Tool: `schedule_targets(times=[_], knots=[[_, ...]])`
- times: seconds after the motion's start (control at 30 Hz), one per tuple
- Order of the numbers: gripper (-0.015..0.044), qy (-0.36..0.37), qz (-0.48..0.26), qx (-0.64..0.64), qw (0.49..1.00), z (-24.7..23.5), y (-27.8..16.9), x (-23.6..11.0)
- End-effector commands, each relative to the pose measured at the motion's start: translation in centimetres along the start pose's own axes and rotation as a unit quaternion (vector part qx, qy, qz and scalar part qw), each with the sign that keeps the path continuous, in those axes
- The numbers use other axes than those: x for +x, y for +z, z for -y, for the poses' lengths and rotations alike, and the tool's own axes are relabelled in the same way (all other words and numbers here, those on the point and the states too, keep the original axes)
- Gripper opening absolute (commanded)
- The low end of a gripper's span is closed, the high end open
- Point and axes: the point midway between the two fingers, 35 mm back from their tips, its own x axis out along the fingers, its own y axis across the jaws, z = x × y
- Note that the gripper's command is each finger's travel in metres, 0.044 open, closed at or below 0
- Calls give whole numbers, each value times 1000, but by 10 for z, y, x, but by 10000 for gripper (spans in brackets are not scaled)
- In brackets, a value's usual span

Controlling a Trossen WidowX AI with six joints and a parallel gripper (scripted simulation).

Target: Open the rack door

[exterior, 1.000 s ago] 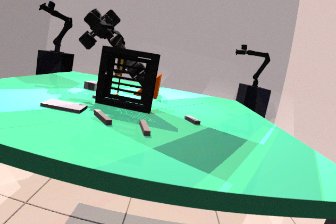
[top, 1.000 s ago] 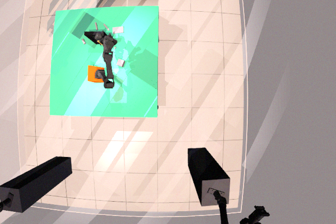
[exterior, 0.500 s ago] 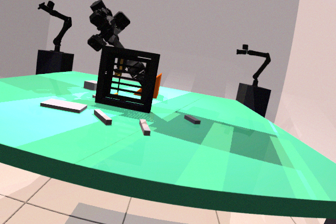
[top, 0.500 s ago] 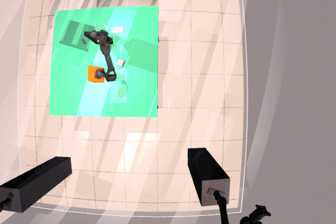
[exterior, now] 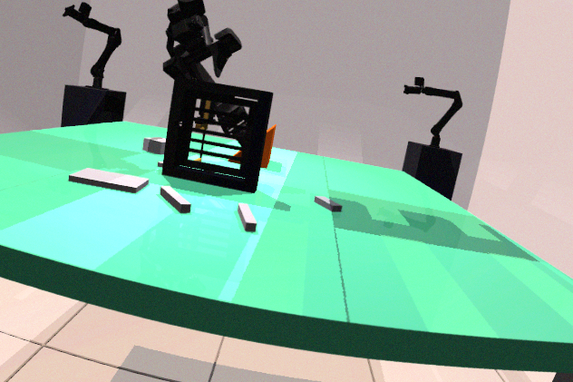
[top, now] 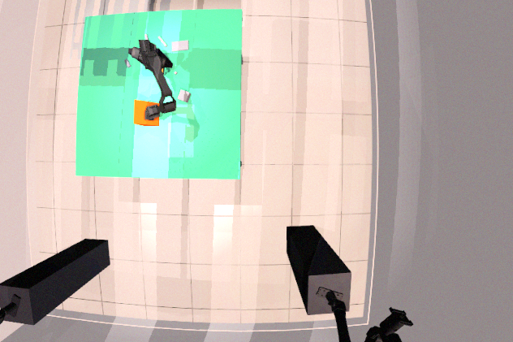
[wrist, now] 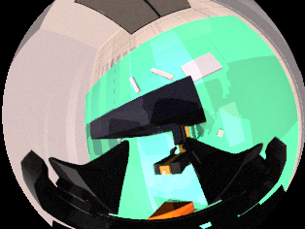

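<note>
The black rack frame (exterior: 263, 137) (wrist: 151, 109) stands upright on the green table (top: 103, 143) (exterior: 139, 248) (wrist: 253, 44). The door's dark bars (exterior: 215, 141) show through its opening. The door's angle is hard to tell. A yellow upright part, apparently the handle (exterior: 205, 114), is on the arm's side of the frame. In the wrist view, a black-and-yellow part (wrist: 171, 167) stands out below the frame, between and beyond the fingers. My gripper (exterior: 196, 73) (wrist: 156, 143) is partly open and empty, above the frame's top. The arm hides much of the rack from overhead.
An orange block (top: 140, 118) (exterior: 269, 148) (wrist: 172, 210) is at the arm's base. A white slab (top: 180, 45) (exterior: 108, 179) (wrist: 203, 66), small bars (exterior: 174, 199) (exterior: 247, 217) (exterior: 327, 203) and a grey block (top: 183, 95) (exterior: 153, 144) lie around the rack. Two other arms stand on pedestals away from the table.
</note>
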Motion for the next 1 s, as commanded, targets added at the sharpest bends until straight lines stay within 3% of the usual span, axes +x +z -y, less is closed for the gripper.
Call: schedule_targets(times=[0.0, 0.57, 0.97], knots=[[288, -37, -35, -24, 998, -5, -8, 1], [288, -192, -123, -158, 961, -17, -23, -17], [288, -207, -135, -161, 955, -14, -26, -11]])
